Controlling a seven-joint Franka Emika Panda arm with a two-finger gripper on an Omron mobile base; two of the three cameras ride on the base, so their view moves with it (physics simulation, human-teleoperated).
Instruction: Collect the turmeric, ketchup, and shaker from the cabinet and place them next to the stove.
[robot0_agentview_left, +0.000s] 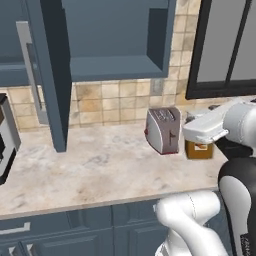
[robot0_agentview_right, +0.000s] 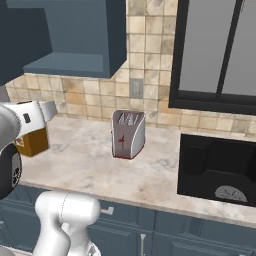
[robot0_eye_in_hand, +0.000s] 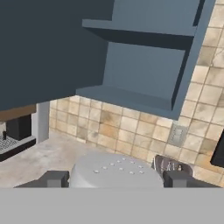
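My gripper (robot0_eye_in_hand: 116, 180) is shut on the turmeric (robot0_eye_in_hand: 114, 171), an orange-brown jar whose rounded, hole-dotted top fills the gap between the two dark fingertips (robot0_eye_in_hand: 53, 179). The turmeric (robot0_agentview_left: 199, 150) (robot0_agentview_right: 33, 142), an orange-brown jar with a label, is in my white hand. The cabinet (robot0_agentview_left: 117, 40) (robot0_eye_in_hand: 148, 65) hangs open above the counter, its door (robot0_agentview_left: 50, 75) swung out with the grey bar handle (robot0_agentview_left: 29, 70) facing me. Its visible shelf is bare. The ketchup and the stove are out of view.
A steel toaster (robot0_agentview_left: 163, 130) (robot0_agentview_right: 129, 134) stands mid-counter against the tiled wall. A coffee machine (robot0_agentview_left: 6, 140) sits at the far left. A black sink (robot0_agentview_right: 217, 170) lies to the right under a dark-framed window (robot0_agentview_right: 215, 50). The marble counter (robot0_agentview_left: 100, 165) runs between them.
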